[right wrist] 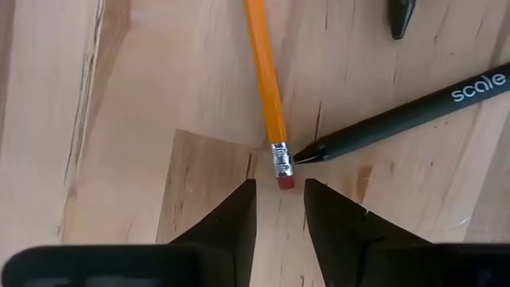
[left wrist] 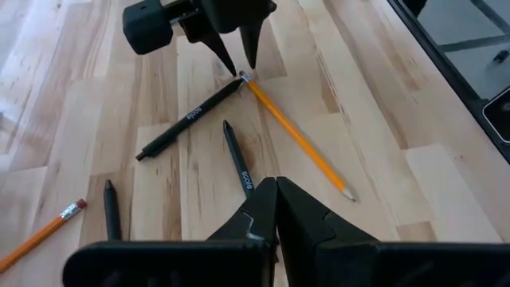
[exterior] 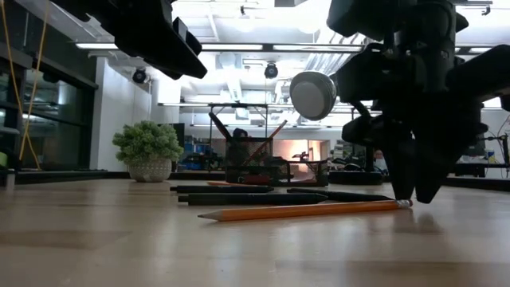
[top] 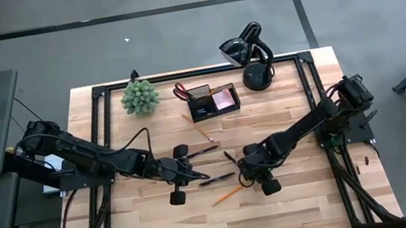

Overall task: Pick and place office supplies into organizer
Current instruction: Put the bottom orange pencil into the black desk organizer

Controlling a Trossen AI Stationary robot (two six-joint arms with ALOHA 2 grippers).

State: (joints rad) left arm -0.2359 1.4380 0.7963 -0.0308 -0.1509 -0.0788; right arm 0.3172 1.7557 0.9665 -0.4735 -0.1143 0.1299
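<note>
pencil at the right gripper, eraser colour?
Red-pink eraser on an orange pencil; clearest in the right wrist view.

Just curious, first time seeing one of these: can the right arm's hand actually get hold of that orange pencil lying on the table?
Probably yes. The right hand straddles the orange wooden pencil's eraser end, fingers apart, only a black pen tip nearby.

Overhead, table-level and two close wrist views, pencil (right wrist: 265, 76) shared.
</note>
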